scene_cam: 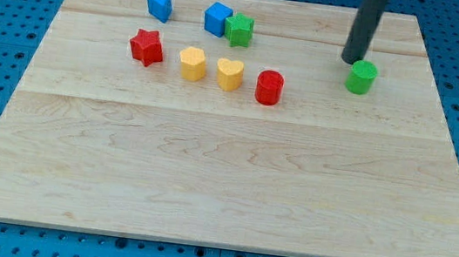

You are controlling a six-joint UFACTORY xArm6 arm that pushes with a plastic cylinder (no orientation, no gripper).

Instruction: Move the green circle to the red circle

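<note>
The green circle (361,77) stands near the view's top right on the wooden board (224,172). The red circle (269,88) stands to its left, near the middle of the upper board. My tip (352,61) is just above and slightly left of the green circle, close to it or touching it. The dark rod rises from there to the view's top edge.
A yellow heart (230,74) and a yellow hexagon (192,63) sit left of the red circle. A red star (146,47) is further left. A blue triangle (160,4), a blue cube (217,18) and a green star (240,30) lie along the top.
</note>
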